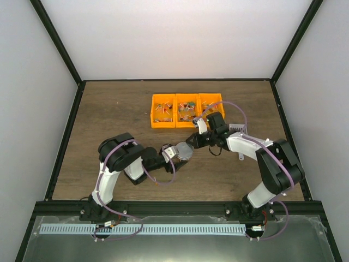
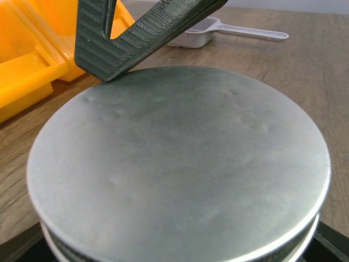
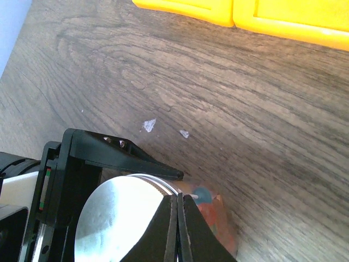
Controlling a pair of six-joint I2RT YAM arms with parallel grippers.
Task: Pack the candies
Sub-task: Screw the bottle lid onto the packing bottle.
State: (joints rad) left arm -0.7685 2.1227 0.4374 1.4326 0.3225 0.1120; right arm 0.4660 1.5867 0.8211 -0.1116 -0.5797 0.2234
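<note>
The candies (image 1: 163, 111) lie in the orange bin (image 1: 163, 125) at the upper centre of the top view. The bin's long axis runs left to right, and single candies are too small to show one. From both claws the bin lies toward the frame top, and the right claw (image 3: 179, 215) is nearer. That claw is closed on nothing, tips at the metal lid (image 2: 180, 164). The left claw (image 1: 174, 155) grips the lidded cup (image 3: 212, 213) (coloured wrappers show through its wall) at mid-desk (image 1: 109, 114).
</note>
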